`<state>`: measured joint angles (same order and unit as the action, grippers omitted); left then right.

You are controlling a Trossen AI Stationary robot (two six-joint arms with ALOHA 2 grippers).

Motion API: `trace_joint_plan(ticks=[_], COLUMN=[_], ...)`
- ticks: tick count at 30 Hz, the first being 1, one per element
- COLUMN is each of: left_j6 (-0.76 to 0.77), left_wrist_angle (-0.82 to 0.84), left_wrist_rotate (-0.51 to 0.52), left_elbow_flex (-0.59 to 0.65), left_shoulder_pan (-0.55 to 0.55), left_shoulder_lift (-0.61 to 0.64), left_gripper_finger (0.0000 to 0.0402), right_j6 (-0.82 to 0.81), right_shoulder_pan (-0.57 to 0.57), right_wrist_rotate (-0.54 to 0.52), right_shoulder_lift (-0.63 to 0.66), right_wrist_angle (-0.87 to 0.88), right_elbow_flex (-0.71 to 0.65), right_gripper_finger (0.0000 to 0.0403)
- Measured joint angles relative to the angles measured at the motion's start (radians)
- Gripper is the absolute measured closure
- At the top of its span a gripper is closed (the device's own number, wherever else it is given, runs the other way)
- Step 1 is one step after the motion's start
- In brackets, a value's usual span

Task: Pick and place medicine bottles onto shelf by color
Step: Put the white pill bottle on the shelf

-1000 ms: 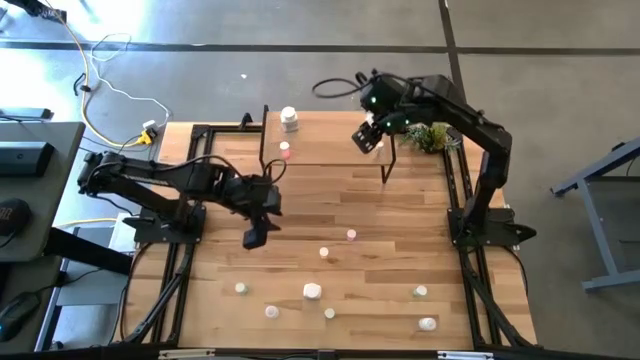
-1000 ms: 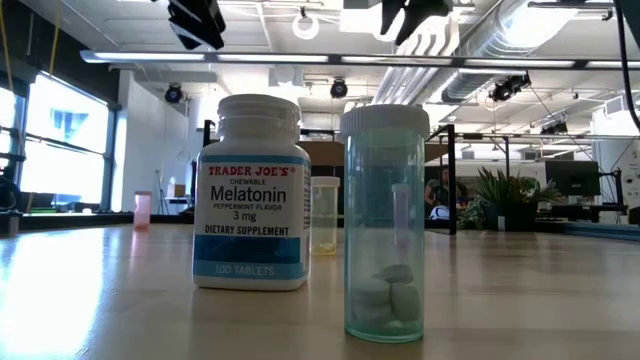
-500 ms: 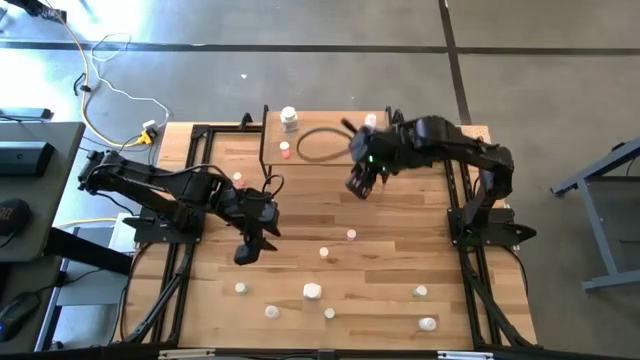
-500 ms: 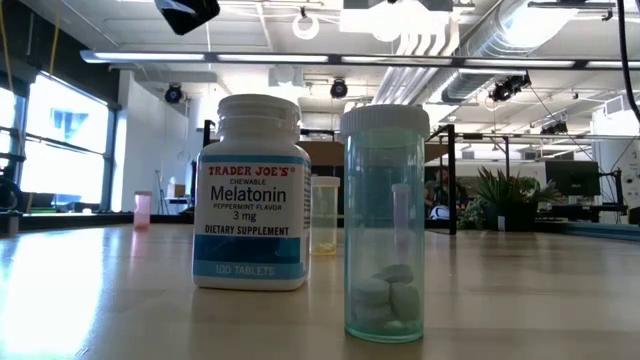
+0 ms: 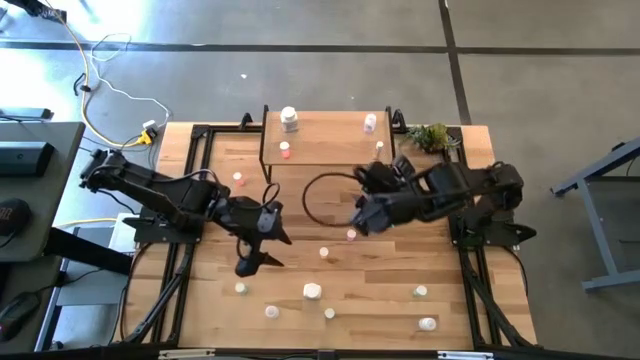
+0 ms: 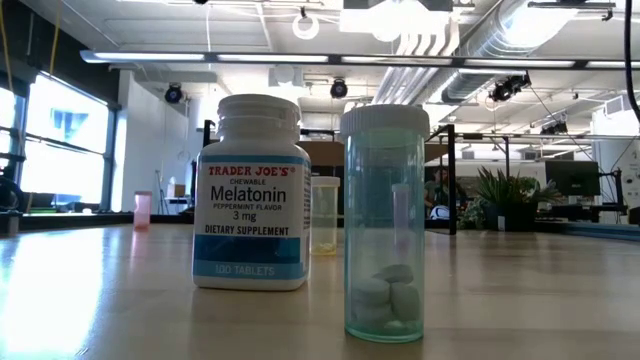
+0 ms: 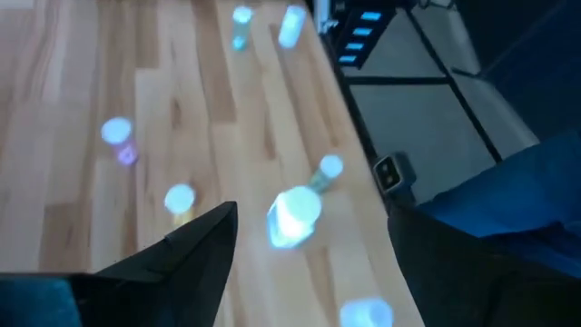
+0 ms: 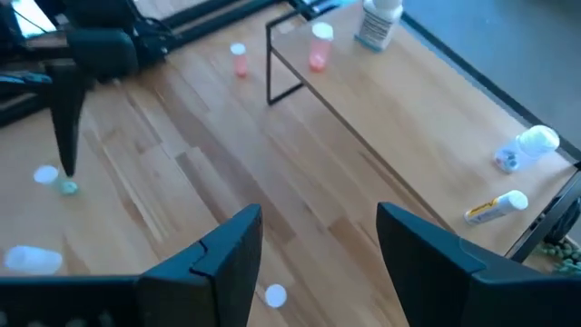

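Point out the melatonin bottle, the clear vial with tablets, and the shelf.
melatonin bottle (image 6: pixel 251 195): low view, on its label.
clear vial (image 6: pixel 385 230): low view, mid wall.
shelf (image 5: pixel 330 140): high view, bare board.

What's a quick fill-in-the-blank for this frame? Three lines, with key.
1. The big white bottle nearest the low camera is labelled ____.
2. The left hand and the right hand both stand ____, holding nothing.
3. The small plant sits beside the shelf, on the ____ arm's side.

Missing words: Melatonin; open; right.
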<state>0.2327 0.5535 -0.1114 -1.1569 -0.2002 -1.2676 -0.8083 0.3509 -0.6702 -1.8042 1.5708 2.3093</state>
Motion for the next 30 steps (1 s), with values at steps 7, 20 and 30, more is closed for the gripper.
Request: trace_joint_plan(ticks=[7, 20, 30], left_j6=[0.000, -0.003, 0.018], left_wrist_angle=[-0.060, -0.170, -0.231], left_wrist_rotate=[0.081, 0.079, 0.081], left_elbow_flex=[0.001, -0.001, 0.000], left_shoulder_pan=[-0.056, -0.140, -0.157], left_shoulder_lift=[-0.029, -0.187, -0.317], left_gripper_finger=[0.0124, 0.0124, 0.0124], right_j6=[-0.040, 0.046, 0.102], right_shoulder_pan=[0.075, 0.114, 0.108], right_wrist_rotate=[-0.088, -0.110, -0.112], right_shoulder_lift=[-0.002, -0.038, -0.040], right_wrist_angle=[0.000, 0.000, 0.000], right_elbow_flex=[0.000, -0.001, -0.001], right_gripper_finger=[0.0194, 0.0194, 0.0194])
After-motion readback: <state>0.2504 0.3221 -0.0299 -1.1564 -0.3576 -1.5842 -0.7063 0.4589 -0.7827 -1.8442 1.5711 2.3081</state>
